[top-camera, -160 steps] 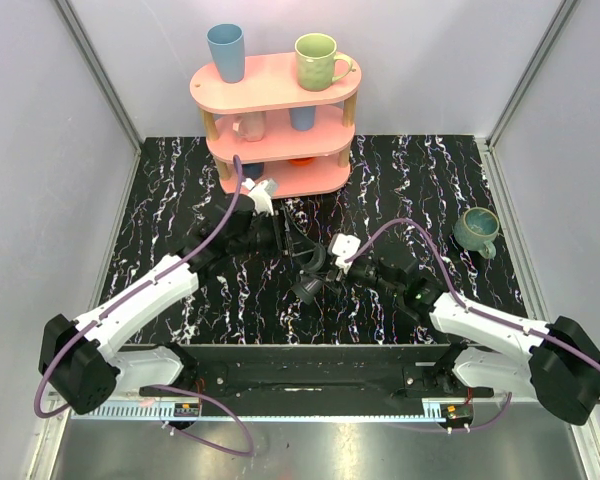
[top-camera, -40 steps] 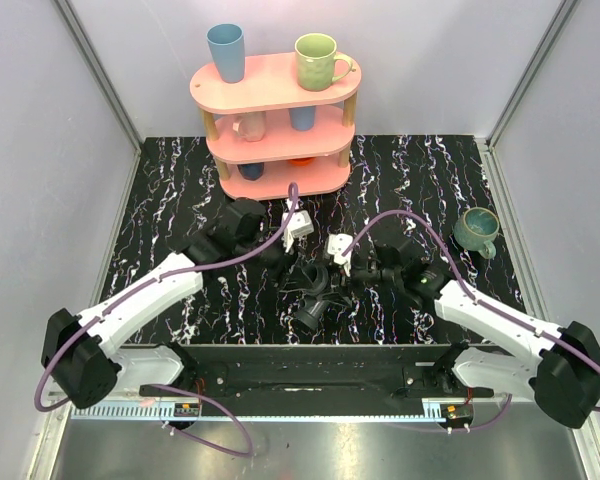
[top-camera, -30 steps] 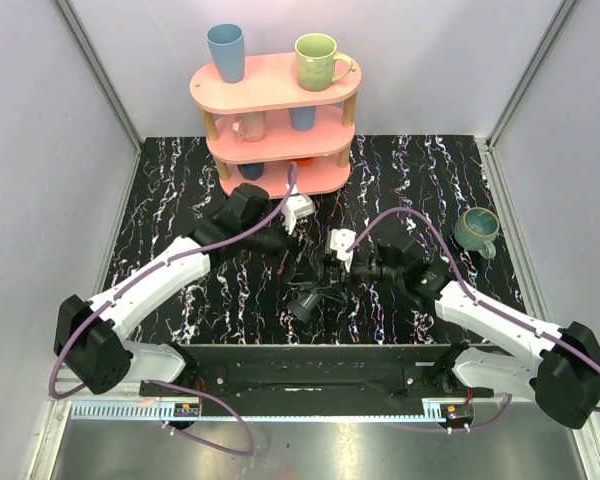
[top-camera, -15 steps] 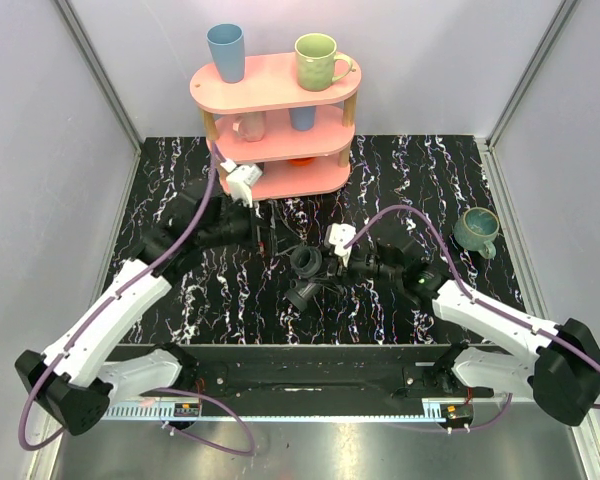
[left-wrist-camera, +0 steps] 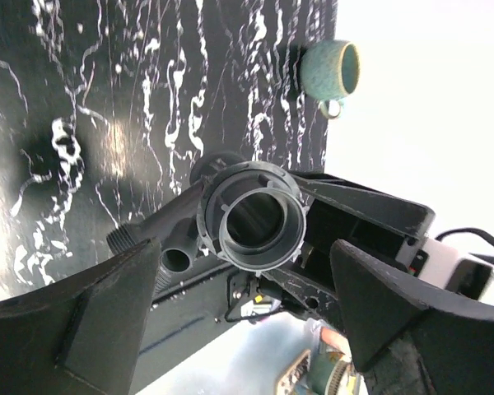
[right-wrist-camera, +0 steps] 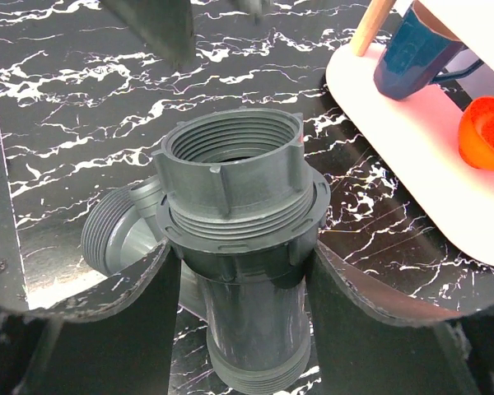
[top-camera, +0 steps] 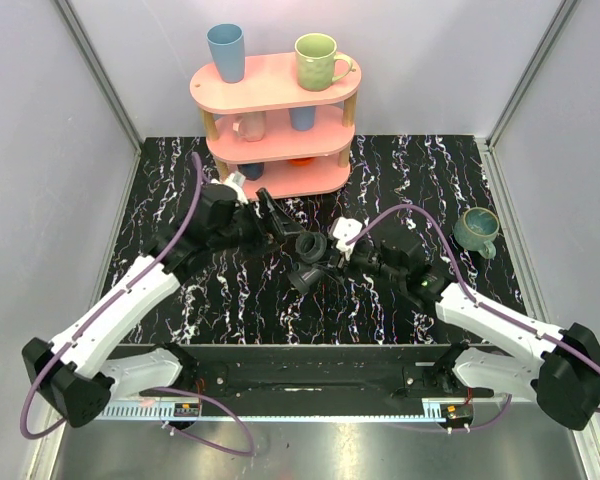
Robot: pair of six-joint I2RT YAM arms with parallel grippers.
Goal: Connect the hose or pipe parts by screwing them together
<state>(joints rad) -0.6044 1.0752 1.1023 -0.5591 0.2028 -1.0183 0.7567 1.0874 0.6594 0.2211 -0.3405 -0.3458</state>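
Right gripper: jaws partly closed and clamped on the pipe fitting, with one finger pressed to each side of the grey body just below the threaded collar. In the right wrist view the fitting stands upright between the fingers, its open collar end pointing away from the palm. A threaded side branch sticks out past one finger (hence the T shape), and a second threaded end shows nearer the palm.

Left gripper: jaws spread wide, nothing between the pads, nothing held. Its two fingers frame the fitting's open collar, which faces straight into the left wrist camera, ahead of the fingertips and centred in the gap. No contact between these fingers and the fitting is visible. How near the tips stand cannot be told.

Top view: the grippers face each other with the fitting between them, seated at the right gripper's tip and just ahead of the left's. The pink shelf stands beyond the left gripper. A teal mug sits well apart from the right gripper, on its outer side, on the black marbled table.
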